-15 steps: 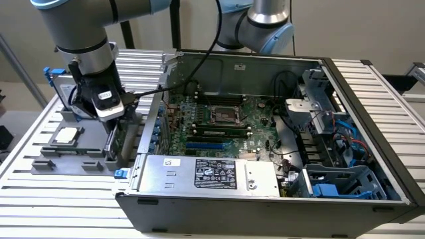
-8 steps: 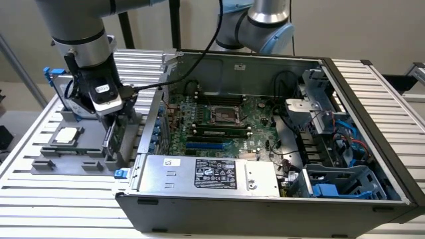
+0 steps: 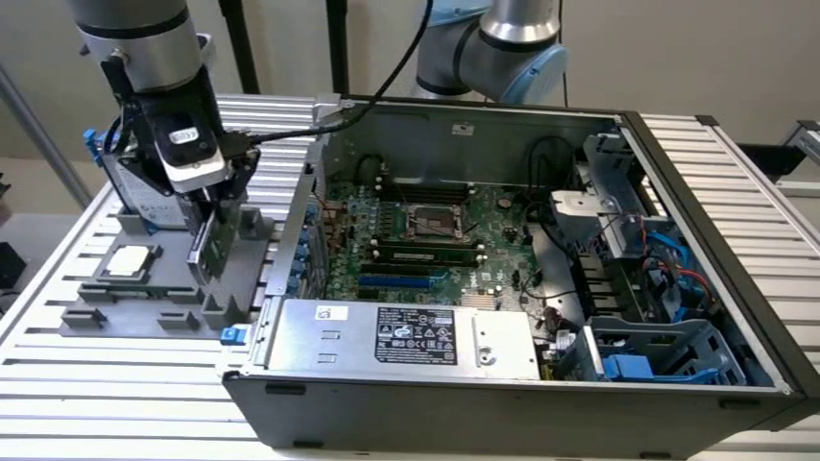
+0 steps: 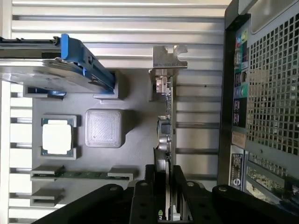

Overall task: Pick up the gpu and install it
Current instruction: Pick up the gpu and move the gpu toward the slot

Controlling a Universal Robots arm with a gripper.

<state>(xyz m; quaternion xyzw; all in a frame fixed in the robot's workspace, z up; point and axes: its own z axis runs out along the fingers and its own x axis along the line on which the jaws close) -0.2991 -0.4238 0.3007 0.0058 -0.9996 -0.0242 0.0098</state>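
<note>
The gripper (image 4: 164,176) pinches the gpu (image 4: 167,116), upright along the tray (image 4: 135,154) edge nearest the case (image 4: 273,93), its length stretching ahead.

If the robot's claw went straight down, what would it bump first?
Probably the graphics card, standing on edge right under the gripper. The grey tray holding it lies beyond, though depth is hard to judge.

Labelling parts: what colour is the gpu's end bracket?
Silver; the bracket of the gpu shows best in the wrist view.
</note>
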